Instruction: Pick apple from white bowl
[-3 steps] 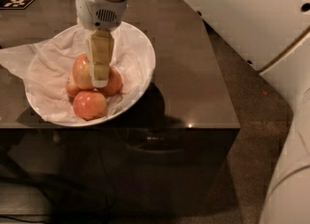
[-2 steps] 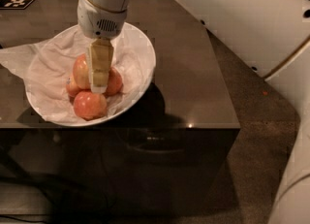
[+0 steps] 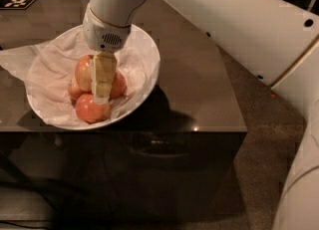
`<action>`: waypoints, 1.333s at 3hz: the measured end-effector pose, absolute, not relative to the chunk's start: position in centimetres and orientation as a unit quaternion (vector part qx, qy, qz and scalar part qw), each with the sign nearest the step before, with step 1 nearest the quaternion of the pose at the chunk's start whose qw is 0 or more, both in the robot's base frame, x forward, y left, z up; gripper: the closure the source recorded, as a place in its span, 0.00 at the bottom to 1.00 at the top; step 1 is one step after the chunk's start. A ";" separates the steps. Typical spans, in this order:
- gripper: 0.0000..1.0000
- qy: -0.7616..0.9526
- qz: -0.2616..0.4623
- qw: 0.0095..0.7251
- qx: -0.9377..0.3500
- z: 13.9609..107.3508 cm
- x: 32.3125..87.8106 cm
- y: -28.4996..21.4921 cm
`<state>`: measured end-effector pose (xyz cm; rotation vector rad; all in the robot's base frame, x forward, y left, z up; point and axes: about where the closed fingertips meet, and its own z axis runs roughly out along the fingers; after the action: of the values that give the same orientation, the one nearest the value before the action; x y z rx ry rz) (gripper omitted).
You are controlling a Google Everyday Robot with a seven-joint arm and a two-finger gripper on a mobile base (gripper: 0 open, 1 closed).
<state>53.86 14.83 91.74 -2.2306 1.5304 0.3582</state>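
The white bowl sits on the left part of the dark table, lined with crinkled white paper. Several apples lie in it. The apple, largest and yellow-golden with a red blush, lies at the back of the pile. Smaller, redder apples lie in front, to the right and to the left. My gripper reaches down from the white wrist into the pile, just right of the apple, covering its right side.
The dark table ends at a front edge just below the bowl and a right edge near the carpet. The paper lining spills over the bowl's left rim. A black-and-white marker tag lies at the table's back left. My white arm crosses the upper right.
My wrist and gripper have come lower into the bowl, reaching further down among the apples. The apples and the bowl have not visibly moved.
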 end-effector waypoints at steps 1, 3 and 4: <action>0.00 0.549 0.128 0.205 -0.800 91.7 53.9 14.8; 0.29 0.549 0.128 0.205 -0.800 91.7 53.9 14.8; 0.51 0.549 0.128 0.205 -0.800 91.7 53.9 14.8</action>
<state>53.86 14.83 91.74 -2.2306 1.5303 0.3582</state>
